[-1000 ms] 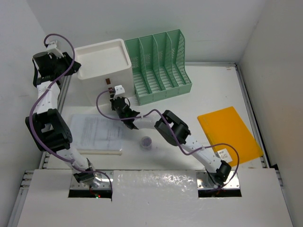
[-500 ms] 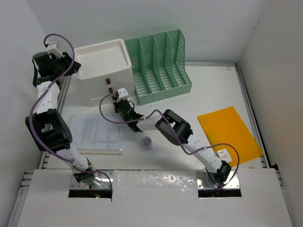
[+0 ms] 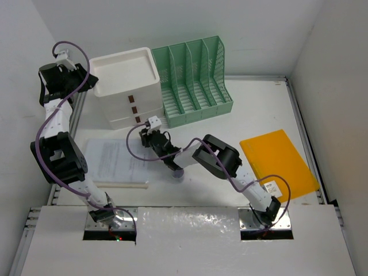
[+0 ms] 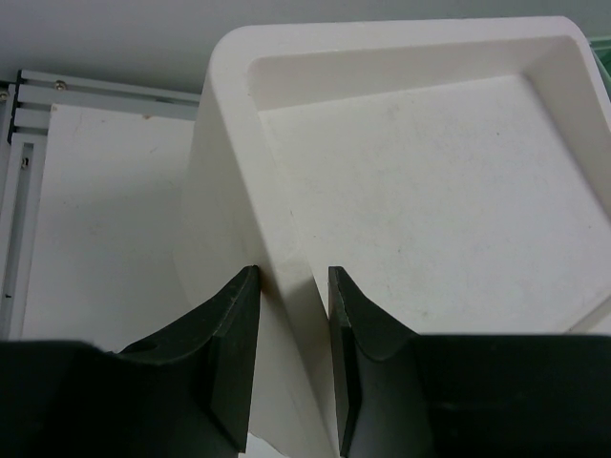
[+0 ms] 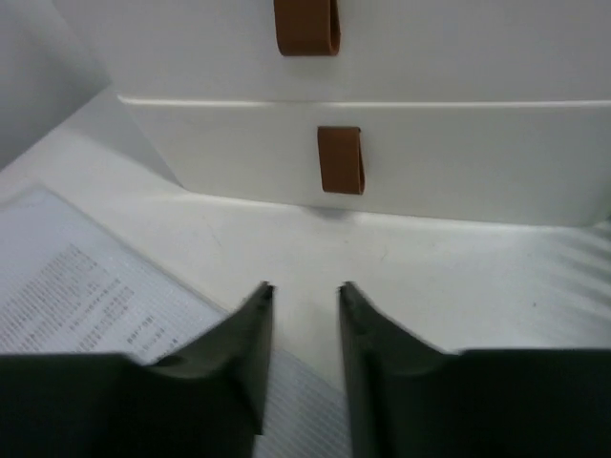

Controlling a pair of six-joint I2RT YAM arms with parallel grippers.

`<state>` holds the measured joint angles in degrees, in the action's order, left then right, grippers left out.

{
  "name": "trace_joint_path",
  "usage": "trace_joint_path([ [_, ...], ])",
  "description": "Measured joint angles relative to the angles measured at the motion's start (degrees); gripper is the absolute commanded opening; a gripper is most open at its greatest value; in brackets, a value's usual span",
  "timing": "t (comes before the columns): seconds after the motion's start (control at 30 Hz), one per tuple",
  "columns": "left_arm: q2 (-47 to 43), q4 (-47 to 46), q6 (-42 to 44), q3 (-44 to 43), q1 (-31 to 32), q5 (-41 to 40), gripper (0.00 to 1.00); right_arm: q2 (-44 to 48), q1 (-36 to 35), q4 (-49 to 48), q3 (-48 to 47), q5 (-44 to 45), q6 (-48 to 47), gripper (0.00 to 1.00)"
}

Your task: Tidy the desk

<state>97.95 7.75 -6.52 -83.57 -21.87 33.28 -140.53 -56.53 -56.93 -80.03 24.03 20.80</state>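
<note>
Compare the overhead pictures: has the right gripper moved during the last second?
Yes. Against the fixed green file rack, the right gripper has drawn back from the white drawer box, toward the near edge and slightly rightward.

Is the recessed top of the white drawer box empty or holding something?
Empty: the drawer box top shows only bare white surface in both views.

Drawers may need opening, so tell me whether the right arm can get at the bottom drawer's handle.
Probably yes: the right gripper faces the bottom brown handle, jaws open, with only bare desk between them.
</note>
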Motion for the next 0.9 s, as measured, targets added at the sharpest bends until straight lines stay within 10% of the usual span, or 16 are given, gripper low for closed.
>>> trace_joint_path([
  [0.43,0.0,-0.4,-0.9,0.1,-0.1,0.2,0.00,-11.1,0.5,9.0,-24.6,8.4,1.7,0.51],
  [0.9,-2.6,-3.1,-3.1,4.2,-0.7,3.1,0.00,-12.4,1.6,15.6,-25.9,11.5,9.1,0.48],
])
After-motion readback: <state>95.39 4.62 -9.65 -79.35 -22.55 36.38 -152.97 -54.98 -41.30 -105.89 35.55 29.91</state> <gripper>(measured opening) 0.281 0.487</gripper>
